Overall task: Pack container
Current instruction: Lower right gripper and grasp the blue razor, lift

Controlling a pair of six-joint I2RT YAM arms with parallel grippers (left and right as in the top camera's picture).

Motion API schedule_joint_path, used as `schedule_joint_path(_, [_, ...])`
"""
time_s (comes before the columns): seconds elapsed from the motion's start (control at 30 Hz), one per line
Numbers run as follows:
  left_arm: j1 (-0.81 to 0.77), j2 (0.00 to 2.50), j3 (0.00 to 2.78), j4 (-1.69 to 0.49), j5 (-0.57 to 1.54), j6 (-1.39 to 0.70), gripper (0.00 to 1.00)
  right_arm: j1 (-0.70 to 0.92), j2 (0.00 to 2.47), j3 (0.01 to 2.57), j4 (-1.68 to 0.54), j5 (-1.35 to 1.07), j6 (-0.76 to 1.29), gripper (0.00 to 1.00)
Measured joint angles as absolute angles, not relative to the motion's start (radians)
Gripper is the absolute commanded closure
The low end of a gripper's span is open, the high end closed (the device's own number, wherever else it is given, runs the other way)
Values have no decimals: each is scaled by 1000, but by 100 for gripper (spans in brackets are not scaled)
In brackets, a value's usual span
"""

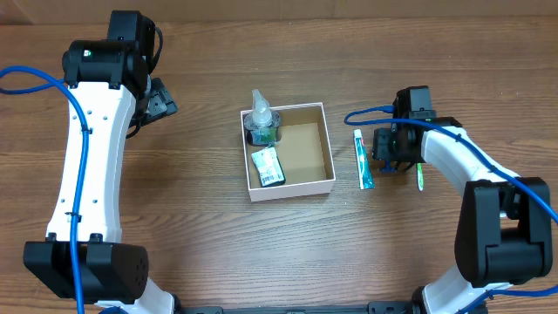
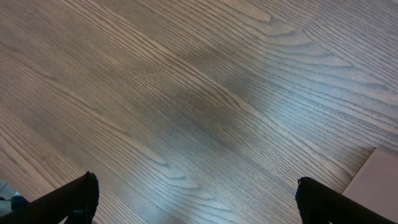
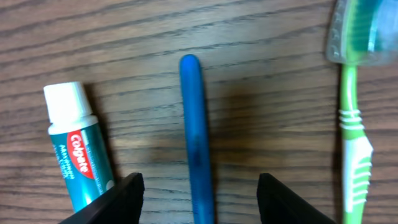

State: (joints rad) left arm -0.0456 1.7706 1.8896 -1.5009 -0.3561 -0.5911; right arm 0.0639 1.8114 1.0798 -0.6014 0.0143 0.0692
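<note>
Looking from above, I see the container [image 1: 305,148] in the middle of the surface [image 1: 209,253], a bottle [image 1: 261,122] and a packet [image 1: 268,166] inside. It looks like light, thin cardboard with bendy walls, so I would pinch one wall softly. My left fingers [image 2: 74,202] are spread wide over bare wood. My right fingers [image 3: 127,199] stand apart, one each side of a blue stick [image 3: 194,124], not touching. Only the right wrist view clearly shows that stick, between toothpaste [image 3: 74,149] and a green toothbrush [image 3: 351,124]; only overhead shows the container
</note>
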Motion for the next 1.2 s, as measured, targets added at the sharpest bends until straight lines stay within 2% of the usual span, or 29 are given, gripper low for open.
schedule_joint_path(0.07, [-46,1771,1890,-1501,-356,-591,0,72,1811,1079,-601,16,64,51])
schedule_joint_path(0.5, [-46,1771,1890,-1501,-356,-591,0,73,1811,1053,-578,52,55,53])
schedule_joint_path(0.83, [-46,1771,1890,-1501,-356,-591,0,73,1811,1053,-579,57,51,63])
schedule_joint_path(1.2, [-46,1771,1890,-1501,-356,-591,0,73,1811,1053,-580,57,52,64])
